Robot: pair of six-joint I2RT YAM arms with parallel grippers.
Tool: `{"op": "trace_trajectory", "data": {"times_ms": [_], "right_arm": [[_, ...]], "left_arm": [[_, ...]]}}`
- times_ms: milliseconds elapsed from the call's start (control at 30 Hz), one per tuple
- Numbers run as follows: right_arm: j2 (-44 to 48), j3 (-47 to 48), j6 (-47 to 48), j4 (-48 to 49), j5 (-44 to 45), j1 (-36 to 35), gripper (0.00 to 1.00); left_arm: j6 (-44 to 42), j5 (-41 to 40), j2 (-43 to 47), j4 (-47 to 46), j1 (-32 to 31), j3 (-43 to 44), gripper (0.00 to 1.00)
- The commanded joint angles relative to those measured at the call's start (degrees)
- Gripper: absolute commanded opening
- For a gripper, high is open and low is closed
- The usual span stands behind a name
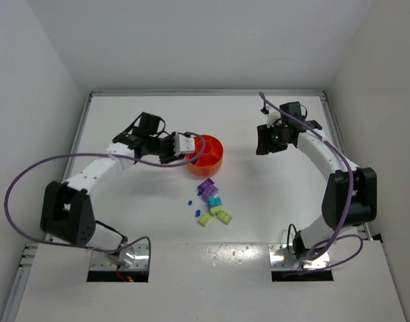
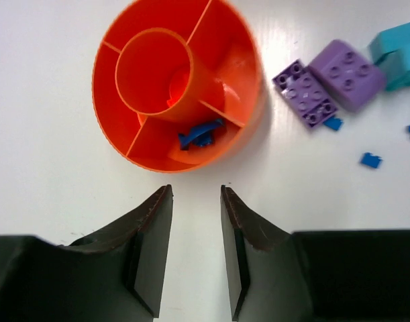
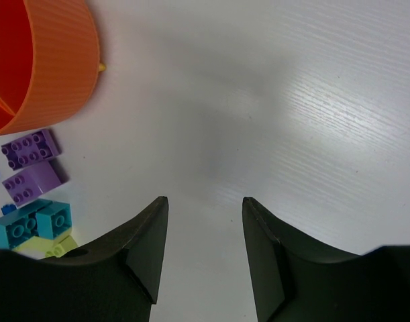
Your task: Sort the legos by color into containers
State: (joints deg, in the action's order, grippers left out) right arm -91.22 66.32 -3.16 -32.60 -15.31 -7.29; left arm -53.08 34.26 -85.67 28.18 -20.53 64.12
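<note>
The orange bowl (image 1: 215, 155) stands mid-table, with a centre well and divided sections (image 2: 124, 127). Small blue legos lie in a near section. My left gripper (image 1: 190, 151) hovers at the bowl's left edge, open and empty (image 2: 196, 189). Loose legos lie below the bowl: two purple (image 1: 206, 186) (image 2: 345, 74), teal (image 1: 213, 199) (image 2: 399, 50), yellow-green (image 1: 221, 215), and tiny blue bits (image 1: 190, 202) (image 2: 371, 159). My right gripper (image 1: 260, 143) is open and empty over bare table (image 3: 205, 199), right of the bowl (image 3: 57, 60). Purple (image 3: 31, 149) and teal (image 3: 31, 223) bricks show at its left.
A tiny yellow piece (image 3: 101, 66) lies beside the bowl's outer wall. White walls enclose the table on the left, back and right. The arm bases and their cables sit at the near edge (image 1: 117, 258).
</note>
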Motion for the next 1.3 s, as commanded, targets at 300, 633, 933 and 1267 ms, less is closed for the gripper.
{"op": "trace_trajectory", "data": {"times_ms": [300, 633, 933, 1267], "right_arm": [[2.5, -0.8, -0.7, 2.1, -2.1, 0.2, 0.49], [3.1, -0.8, -0.7, 2.1, -1.6, 0.2, 0.49], [2.5, -0.3, -0.7, 1.6, -1.6, 0.2, 0.49], [2.5, -0.8, -0.7, 1.6, -1.6, 0.2, 0.49]], "left_arm": [[8.6, 2.7, 18.4, 2.8, -11.4, -18.1, 0.41], [23.6, -7.5, 16.2, -4.4, -23.0, -24.0, 0.41], [40.7, -14.2, 3.1, -3.8, -22.4, -14.9, 0.37], [49.8, -20.6, 1.1, -5.1, -23.5, -12.5, 0.38]]}}
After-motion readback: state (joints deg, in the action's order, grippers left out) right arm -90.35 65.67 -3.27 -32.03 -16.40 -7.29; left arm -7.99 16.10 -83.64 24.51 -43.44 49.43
